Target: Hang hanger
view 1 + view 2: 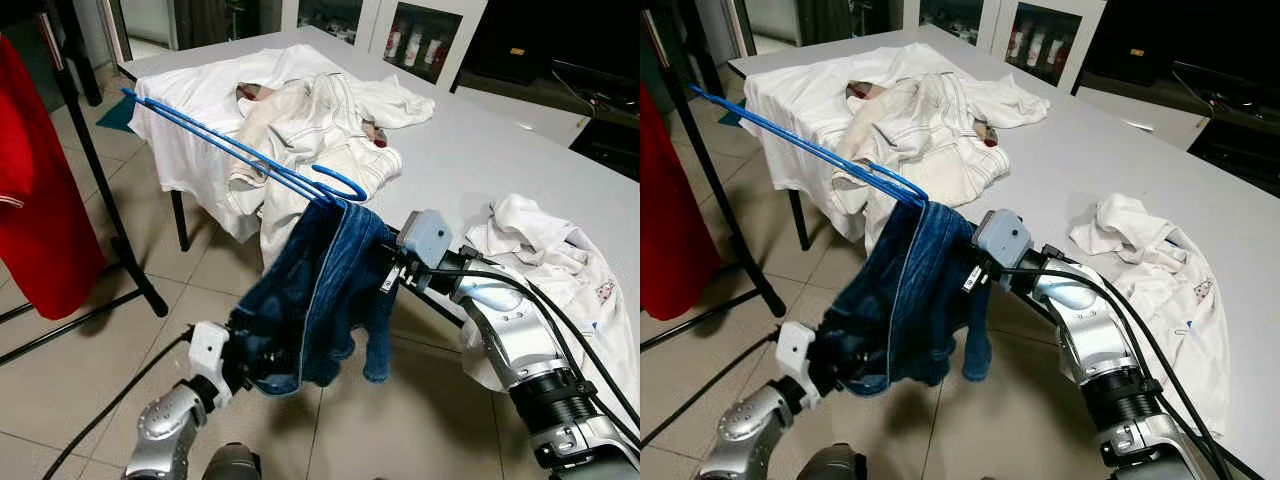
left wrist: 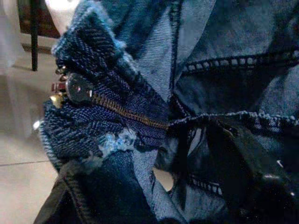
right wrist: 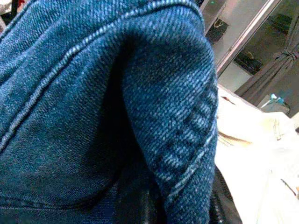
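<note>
A blue plastic hanger [image 1: 230, 150] juts out level over the table corner, its hook [image 1: 340, 185] toward me. Dark blue jeans [image 1: 320, 290] are draped over the hook end and hang down in folds. My right gripper [image 1: 388, 262] reaches in from the right under the denim and holds the hanger up; cloth covers its fingers, and the right wrist view is close denim [image 3: 93, 102]. My left gripper [image 1: 258, 358] is open at the jeans' lower edge. In the left wrist view the zipper [image 2: 117, 109] and one black finger [image 2: 252, 168] are pressed into the fabric.
A grey table [image 1: 480, 150] runs from back left to right, with a pile of white clothes [image 1: 300, 110] hanging over its corner and a white garment [image 1: 560, 260] near my right arm. A black rack [image 1: 100, 170] with a red garment [image 1: 30, 200] stands left on the tiled floor.
</note>
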Tool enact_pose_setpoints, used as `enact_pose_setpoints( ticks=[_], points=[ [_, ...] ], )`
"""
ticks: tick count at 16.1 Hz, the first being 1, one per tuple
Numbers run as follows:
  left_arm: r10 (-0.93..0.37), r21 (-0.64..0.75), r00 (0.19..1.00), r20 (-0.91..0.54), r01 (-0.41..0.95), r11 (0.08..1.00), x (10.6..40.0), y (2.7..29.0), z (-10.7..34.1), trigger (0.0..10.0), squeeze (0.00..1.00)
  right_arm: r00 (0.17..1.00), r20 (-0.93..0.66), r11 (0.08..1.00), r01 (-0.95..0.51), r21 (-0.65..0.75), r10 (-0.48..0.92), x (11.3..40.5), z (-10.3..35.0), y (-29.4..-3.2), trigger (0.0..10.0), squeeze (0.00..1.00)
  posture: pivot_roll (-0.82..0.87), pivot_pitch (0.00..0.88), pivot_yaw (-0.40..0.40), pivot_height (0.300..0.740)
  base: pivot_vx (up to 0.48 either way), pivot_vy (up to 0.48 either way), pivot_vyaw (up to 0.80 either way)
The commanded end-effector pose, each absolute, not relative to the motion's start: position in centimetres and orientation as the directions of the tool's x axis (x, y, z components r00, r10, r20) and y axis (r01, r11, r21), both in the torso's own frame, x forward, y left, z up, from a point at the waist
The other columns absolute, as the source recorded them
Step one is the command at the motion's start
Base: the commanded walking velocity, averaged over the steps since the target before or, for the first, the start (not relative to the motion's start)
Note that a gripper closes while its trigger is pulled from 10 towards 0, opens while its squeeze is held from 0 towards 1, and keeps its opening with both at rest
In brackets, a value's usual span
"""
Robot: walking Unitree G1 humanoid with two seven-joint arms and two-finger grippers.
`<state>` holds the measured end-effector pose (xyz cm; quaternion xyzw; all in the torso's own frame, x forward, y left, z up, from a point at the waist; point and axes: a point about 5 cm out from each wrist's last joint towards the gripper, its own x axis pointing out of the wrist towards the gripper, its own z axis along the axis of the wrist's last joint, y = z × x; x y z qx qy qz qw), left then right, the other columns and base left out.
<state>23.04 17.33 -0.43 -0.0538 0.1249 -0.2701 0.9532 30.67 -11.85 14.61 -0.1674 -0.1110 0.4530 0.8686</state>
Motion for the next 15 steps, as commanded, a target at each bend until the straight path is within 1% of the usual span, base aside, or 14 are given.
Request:
enact_pose_setpoints(
  ticks=[1,3,4,5,6,9,10,12,14,15],
  points=[
    [-0.515,-0.161,0.842,-0.159,0.493,0.855,23.6,17.4,0.4,0.0,0.00,0.591,0.039,0.551,-0.724,-0.415,0.806,30.8,14.7,-13.1,0.0,0.00,0.19,0.002,-0.121,0.710,0.000,0.000,0.00],
    [-0.489,-0.139,0.864,-0.122,0.473,0.870,24.3,18.2,1.3,0.0,0.00,0.598,0.037,0.557,-0.721,-0.411,0.801,30.7,14.5,-13.4,0.0,0.00,0.19,0.006,-0.124,0.710,0.000,0.000,0.00],
    [-0.470,-0.082,0.879,-0.076,0.464,0.882,25.0,19.6,2.8,0.0,0.00,0.602,0.037,0.562,-0.720,-0.407,0.798,30.6,14.3,-13.5,0.0,0.00,0.19,0.010,-0.128,0.710,0.000,0.000,0.00],
    [-0.455,-0.052,0.890,-0.028,0.453,0.890,25.6,21.0,4.2,0.0,0.00,0.606,0.038,0.569,-0.720,-0.397,0.794,30.5,14.2,-13.7,0.0,0.00,0.19,0.012,-0.130,0.710,0.000,0.000,0.00],
    [-0.452,-0.046,0.892,0.001,0.452,0.891,25.9,21.7,5.1,0.0,0.00,0.610,0.039,0.573,-0.719,-0.392,0.792,30.5,14.1,-13.8,0.0,0.00,0.19,0.012,-0.130,0.710,0.000,0.000,0.00],
    [-0.444,0.017,0.896,0.025,0.444,0.896,26.4,23.5,6.8,0.0,0.00,0.607,0.023,0.569,-0.730,-0.378,0.794,30.2,13.3,-14.4,0.0,0.00,0.19,0.016,-0.129,0.710,0.000,0.000,0.00],
    [-0.433,0.021,0.901,0.036,0.432,0.902,26.6,23.9,7.2,0.0,0.00,0.591,0.020,0.555,-0.744,-0.374,0.806,29.9,13.3,-14.5,0.0,0.00,0.19,0.016,-0.129,0.710,0.000,0.000,0.00],
    [-0.424,0.031,0.903,0.064,0.423,0.906,27.2,24.3,8.3,0.0,0.00,0.486,-0.002,0.446,-0.803,-0.396,0.874,28.5,13.4,-14.1,0.0,0.00,0.19,0.020,-0.127,0.710,0.000,0.000,0.00],
    [-0.432,0.044,0.899,0.070,0.430,0.902,27.5,24.5,8.8,0.0,0.00,0.447,-0.042,0.392,-0.823,-0.412,0.894,28.1,13.1,-14.1,0.0,0.00,0.19,0.020,-0.127,0.710,0.000,0.000,0.00],
    [-0.420,0.053,0.905,0.075,0.417,0.908,27.6,25.1,9.1,0.0,0.00,0.443,-0.082,0.371,-0.825,-0.426,0.893,28.1,12.6,-14.5,0.0,0.00,0.19,0.014,-0.125,0.710,0.000,0.000,0.00]
  ],
)
